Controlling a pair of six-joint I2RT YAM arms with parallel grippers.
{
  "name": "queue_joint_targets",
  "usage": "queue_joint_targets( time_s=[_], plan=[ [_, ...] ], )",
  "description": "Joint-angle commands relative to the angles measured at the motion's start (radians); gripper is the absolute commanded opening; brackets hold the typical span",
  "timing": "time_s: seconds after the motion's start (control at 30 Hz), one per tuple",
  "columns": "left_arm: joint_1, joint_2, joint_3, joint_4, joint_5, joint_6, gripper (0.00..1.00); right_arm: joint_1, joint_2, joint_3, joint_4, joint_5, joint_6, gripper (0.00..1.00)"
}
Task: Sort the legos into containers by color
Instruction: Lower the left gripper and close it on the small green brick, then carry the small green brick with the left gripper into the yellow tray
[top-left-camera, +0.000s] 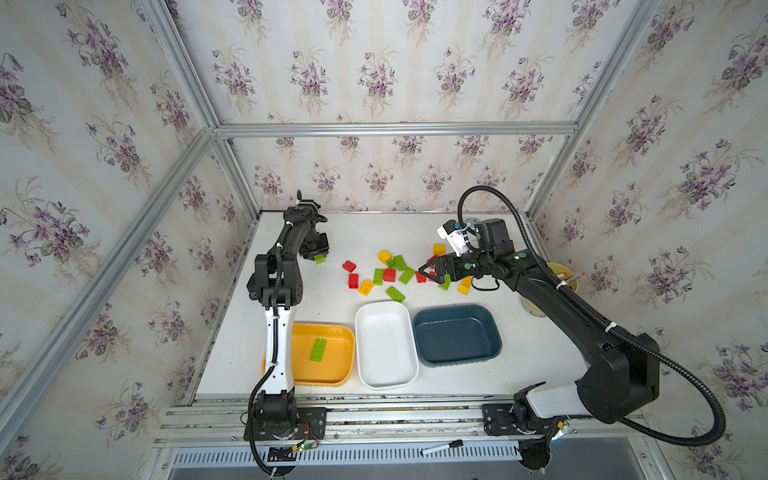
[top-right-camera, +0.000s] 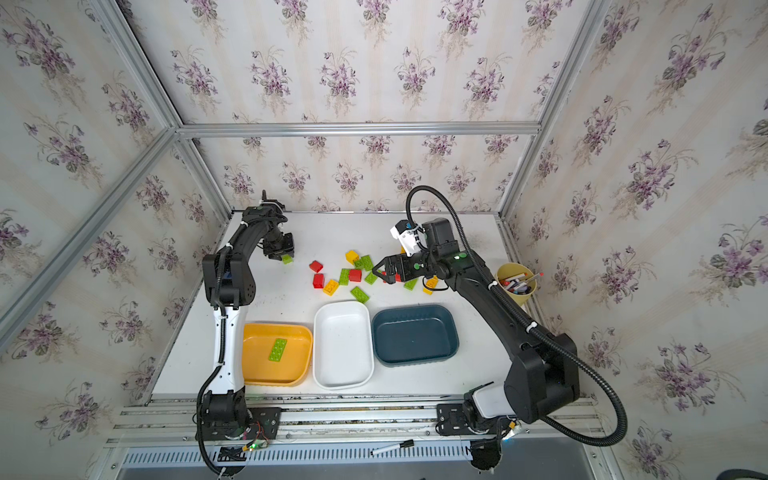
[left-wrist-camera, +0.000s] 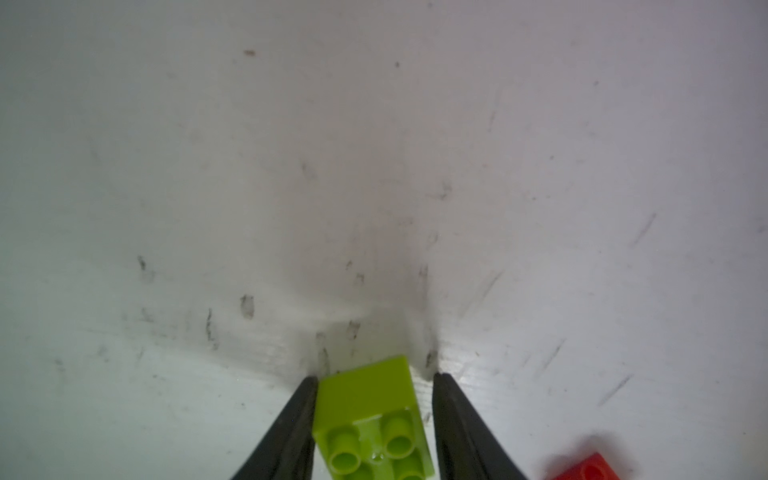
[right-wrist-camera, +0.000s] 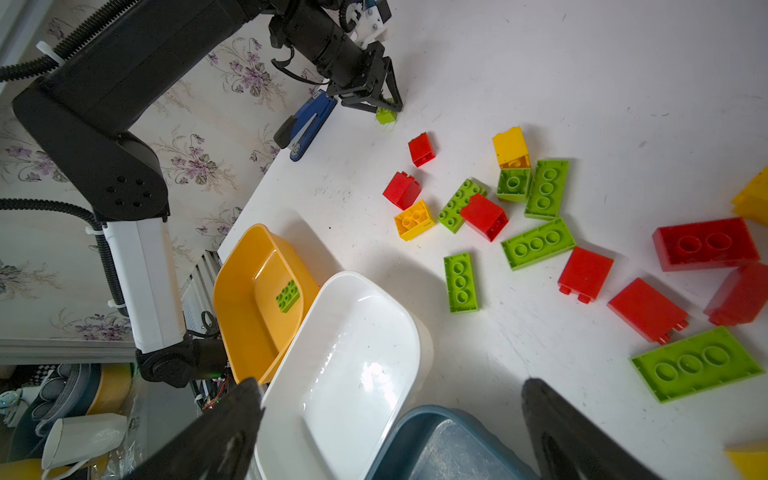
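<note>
A small lime-green lego (left-wrist-camera: 365, 399) lies on the white table at the far left, seen in both top views (top-left-camera: 320, 259) (top-right-camera: 286, 259). My left gripper (left-wrist-camera: 376, 377) straddles it, jaws narrow; one finger touches it and a thin gap shows at the other. My right gripper (top-left-camera: 430, 272) hangs wide open and empty above red legos (right-wrist-camera: 702, 245) at the right of the scattered red, yellow and green pile (top-left-camera: 390, 274). Three containers stand along the front: orange-yellow (top-left-camera: 336, 376) holding one oblong green lego (top-left-camera: 318, 349), white (top-left-camera: 386, 374) and teal-blue (top-left-camera: 457, 357), both empty.
A pale-yellow cup with pens (top-right-camera: 516, 284) stands at the table's right edge behind my right arm. A blue stapler-like tool (right-wrist-camera: 309, 120) lies near the left arm by the table's edge. A marker (top-left-camera: 442, 448) rests on the front rail.
</note>
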Motion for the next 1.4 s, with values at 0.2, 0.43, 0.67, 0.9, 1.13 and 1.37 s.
queue_joint_targets(
  time_s=[0.2,0.43,0.67,0.9,1.13,1.37],
  plan=[
    [0.003,-0.024,-0.013,-0.001,-0.023,0.0,0.33,0.002,-0.002,0.01,0.046,-0.039,0.016,1.0],
    [0.003,-0.123,-0.1,-0.006,-0.018,0.033,0.3,0.002,-0.014,0.005,0.042,-0.038,0.014,1.0],
    [-0.008,-0.362,-0.346,-0.008,0.003,0.054,0.32,0.002,-0.035,-0.023,0.068,-0.054,0.026,1.0],
    [-0.062,-0.767,-0.815,0.041,0.0,0.043,0.33,0.002,-0.066,-0.065,0.083,-0.072,0.022,1.0],
    [-0.089,-1.135,-1.144,0.033,0.008,-0.04,0.33,0.002,-0.086,-0.112,0.107,-0.099,0.023,1.0],
    [-0.107,-1.372,-1.385,0.028,-0.009,-0.148,0.33,0.002,-0.102,-0.127,0.097,-0.117,0.006,1.0]
  ],
)
